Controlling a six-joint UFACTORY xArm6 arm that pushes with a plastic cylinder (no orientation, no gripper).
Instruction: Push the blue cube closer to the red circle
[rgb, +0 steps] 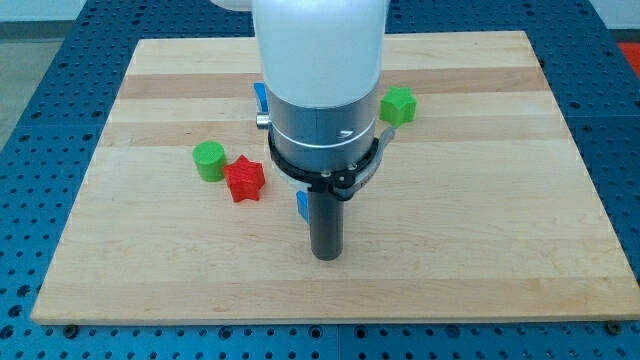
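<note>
My tip (327, 257) rests on the wooden board (480, 200) below the view's middle. A blue block (301, 205) shows as a sliver at the rod's left side, just above the tip; its shape is mostly hidden. A second blue block (260, 97) peeks out from behind the arm's left edge, higher up. I cannot tell which one is the cube. No red circle shows; the arm hides much of the board's middle.
A red star (244, 180) lies left of the rod, touching a green cylinder (209, 160) on its upper left. A green block (398, 105) sits to the right of the arm, toward the view's top.
</note>
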